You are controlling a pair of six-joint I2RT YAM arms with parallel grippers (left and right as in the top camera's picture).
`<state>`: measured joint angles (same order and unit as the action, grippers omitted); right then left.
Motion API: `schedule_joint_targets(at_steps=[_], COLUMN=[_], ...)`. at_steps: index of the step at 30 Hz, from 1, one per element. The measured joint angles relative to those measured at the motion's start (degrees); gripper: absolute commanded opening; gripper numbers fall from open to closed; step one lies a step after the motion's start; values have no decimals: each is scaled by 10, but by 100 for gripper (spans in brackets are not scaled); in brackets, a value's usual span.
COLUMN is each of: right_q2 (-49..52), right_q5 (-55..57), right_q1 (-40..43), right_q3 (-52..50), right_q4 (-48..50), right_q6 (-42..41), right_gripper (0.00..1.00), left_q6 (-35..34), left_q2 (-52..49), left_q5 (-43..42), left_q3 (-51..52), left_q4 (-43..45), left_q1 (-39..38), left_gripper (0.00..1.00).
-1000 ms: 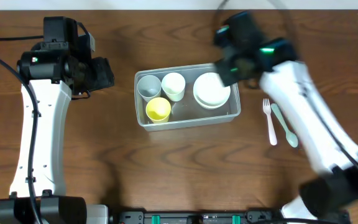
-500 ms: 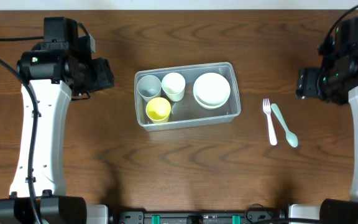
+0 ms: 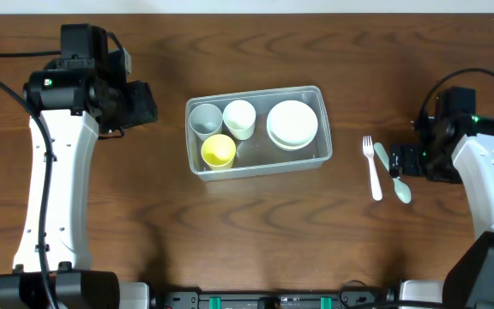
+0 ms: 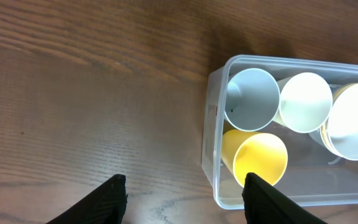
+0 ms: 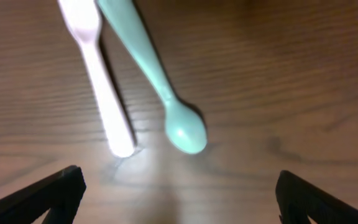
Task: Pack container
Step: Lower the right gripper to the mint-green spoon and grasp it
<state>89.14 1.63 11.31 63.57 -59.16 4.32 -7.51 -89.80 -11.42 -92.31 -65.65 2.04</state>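
Observation:
The clear plastic container (image 3: pixel 316 160) sits mid-table and holds a grey cup (image 3: pixel 205 118), a white cup (image 3: pixel 239 118), a yellow cup (image 3: pixel 219 151) and a stack of white bowls (image 3: pixel 292 124). It also shows in the left wrist view (image 4: pixel 211 155). A white fork (image 3: pixel 372 167) and a mint green spoon (image 3: pixel 387 168) lie on the table to its right. My right gripper (image 3: pixel 403 162) is open, low over the spoon's bowl end; both utensils (image 5: pixel 114 106) (image 5: pixel 185 130) lie between its fingers. My left gripper (image 3: pixel 148 103) is open and empty, left of the container.
The wooden table (image 3: pixel 247 240) has nothing else on it. Both arms' white links run down the left and right sides.
My right arm swung from over the container out to the right edge, then came down over the fork and spoon. The left arm has not moved.

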Motion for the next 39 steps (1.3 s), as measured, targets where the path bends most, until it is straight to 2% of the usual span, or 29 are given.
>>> schedule_joint_targets(at_steps=[9, 17, 39], right_q2=[0, 29, 168], right_q5=[-23, -39, -42], right_q1=[49, 51, 51], right_q3=[-7, -8, -12], right_q4=[17, -1, 12], right_q6=[108, 193, 217], right_gripper=[99, 95, 81], left_q6=[0, 0, 0], left_q2=[0, 0, 0], left_q5=[0, 0, 0], left_q3=[0, 0, 0], left_q4=[0, 0, -4], left_q1=[0, 0, 0], left_gripper=[62, 61, 62])
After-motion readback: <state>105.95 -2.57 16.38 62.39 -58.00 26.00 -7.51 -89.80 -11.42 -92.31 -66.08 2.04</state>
